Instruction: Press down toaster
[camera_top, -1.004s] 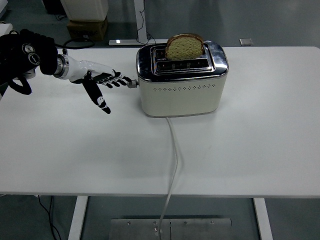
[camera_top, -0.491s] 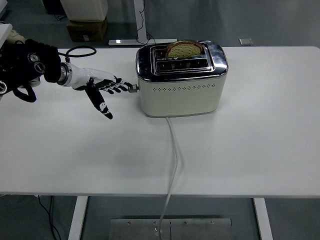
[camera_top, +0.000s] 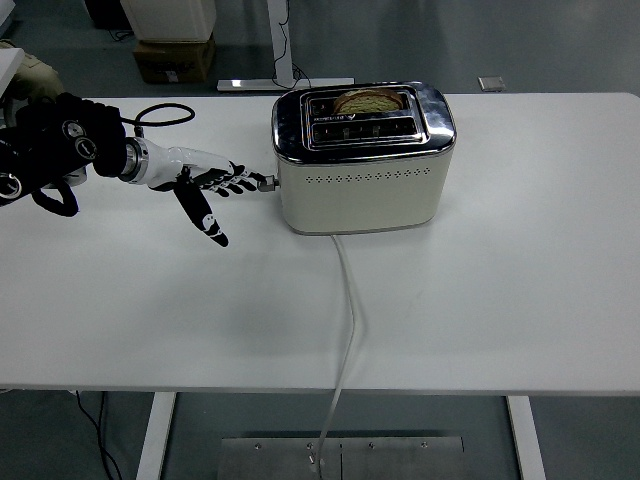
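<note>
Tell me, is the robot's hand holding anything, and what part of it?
Nothing is held. The left hand has its fingers stretched out, fingertips resting on the lever at the toaster's left end, pressing rather than gripping it.

The toaster (camera_top: 362, 160) stands near the worktop's (camera_top: 500, 300) far edge, bread (camera_top: 371, 99) in its rear slot, cord (camera_top: 346, 330) running to the near edge.

Cream-bodied two-slot toaster with chrome top (camera_top: 362, 170) sits upright at the table's far centre. Brown bread slice (camera_top: 371, 99) sunk low in rear slot. Small metal lever knob (camera_top: 267, 183) on left end, low position.
</note>
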